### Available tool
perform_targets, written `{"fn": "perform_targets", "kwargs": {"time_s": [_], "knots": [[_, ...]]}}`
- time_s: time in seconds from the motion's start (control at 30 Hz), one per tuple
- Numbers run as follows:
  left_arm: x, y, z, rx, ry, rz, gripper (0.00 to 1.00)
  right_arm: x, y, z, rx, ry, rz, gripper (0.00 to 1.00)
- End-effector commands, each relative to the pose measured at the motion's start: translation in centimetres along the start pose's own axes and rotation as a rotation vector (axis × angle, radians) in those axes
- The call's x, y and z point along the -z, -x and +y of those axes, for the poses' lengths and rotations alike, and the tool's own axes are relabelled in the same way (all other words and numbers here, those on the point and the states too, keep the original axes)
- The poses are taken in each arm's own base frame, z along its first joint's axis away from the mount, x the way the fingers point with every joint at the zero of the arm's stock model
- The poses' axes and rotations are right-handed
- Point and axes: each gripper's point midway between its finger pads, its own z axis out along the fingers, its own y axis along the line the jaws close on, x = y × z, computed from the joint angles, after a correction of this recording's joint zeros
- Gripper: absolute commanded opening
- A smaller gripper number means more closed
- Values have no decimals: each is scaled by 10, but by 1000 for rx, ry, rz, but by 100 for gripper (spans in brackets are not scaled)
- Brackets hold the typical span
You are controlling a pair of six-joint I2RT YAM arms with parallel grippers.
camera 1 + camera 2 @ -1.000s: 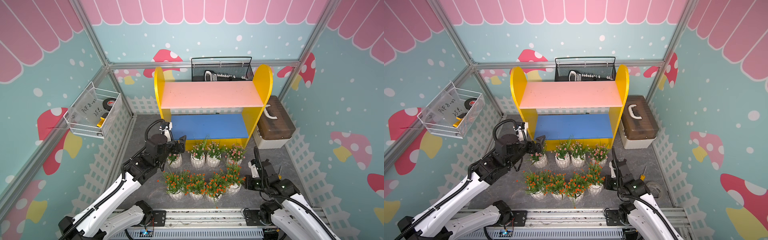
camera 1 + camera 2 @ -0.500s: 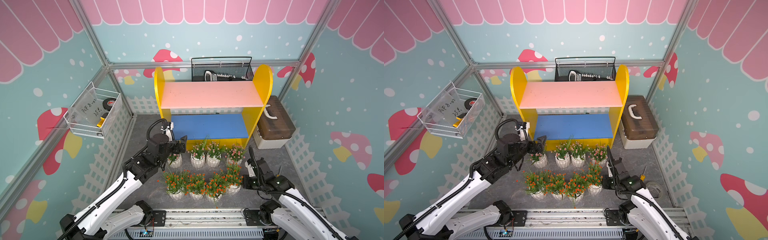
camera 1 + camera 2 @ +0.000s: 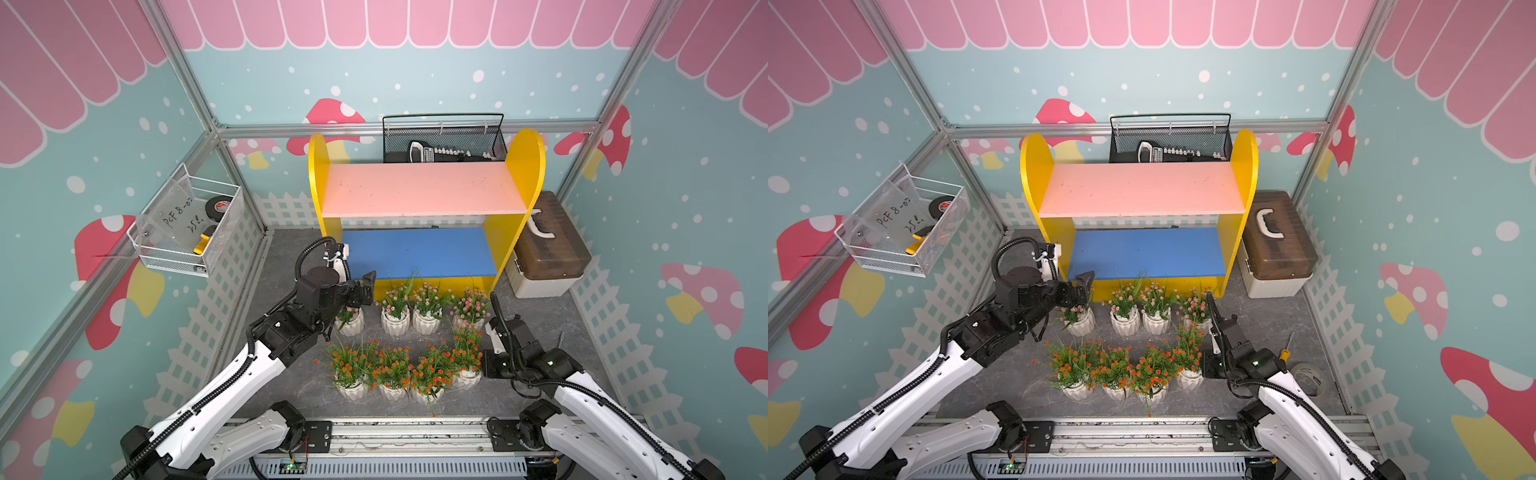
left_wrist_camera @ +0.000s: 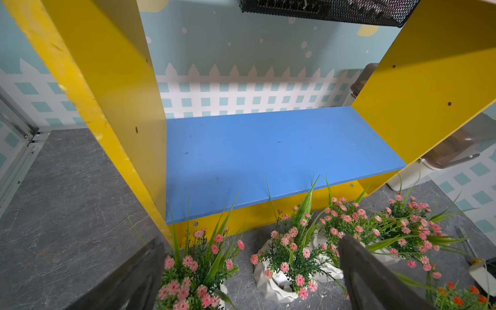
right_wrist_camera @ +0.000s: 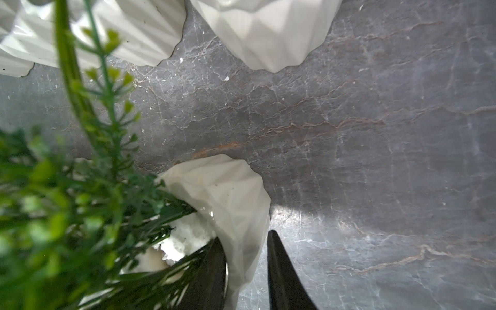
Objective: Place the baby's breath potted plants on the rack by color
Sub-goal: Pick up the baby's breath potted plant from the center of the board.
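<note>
Eight baby's breath potted plants stand on the grey floor in front of the rack (image 3: 521, 166), whose pink upper board (image 3: 424, 195) and blue lower board (image 4: 268, 150) are bare. The back row has pink flowers (image 3: 395, 318), the front row orange-red ones (image 3: 392, 382). My left gripper (image 4: 252, 240) hangs open above the leftmost pink plant (image 4: 193, 273), also seen in a top view (image 3: 1081, 286). My right gripper (image 5: 247, 241) is closing on the rim of the rightmost orange plant's white pot (image 5: 230, 193), one finger inside, one outside. That pot (image 3: 467, 376) still stands on the floor.
A black wire basket (image 3: 444, 139) sits behind the rack. A white wire basket (image 3: 189, 226) hangs on the left wall. A brown-lidded box (image 3: 548, 249) stands right of the rack. A screwdriver (image 3: 1285, 353) and a tape roll (image 3: 1310, 376) lie near my right arm.
My right gripper has moved down a little at the rightmost orange plant and its jaws have narrowed round the pot's rim. The left arm has barely moved and stays open.
</note>
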Motion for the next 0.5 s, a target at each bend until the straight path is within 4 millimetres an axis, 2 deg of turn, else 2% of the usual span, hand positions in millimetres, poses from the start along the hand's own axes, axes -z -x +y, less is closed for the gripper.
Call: {"fn": "perform_targets", "kwargs": {"time_s": [0.0, 0.3, 0.47], "knots": [[4, 8, -1, 1, -1, -25, 99, -4, -5, -12, -6, -71, 15, 24], [5, 5, -1, 1, -3, -23, 99, -6, -5, -15, -1, -106, 19, 22], [6, 5, -1, 5, -3, -29, 99, -9, -7, -17, 6, -133, 38, 17]]}}
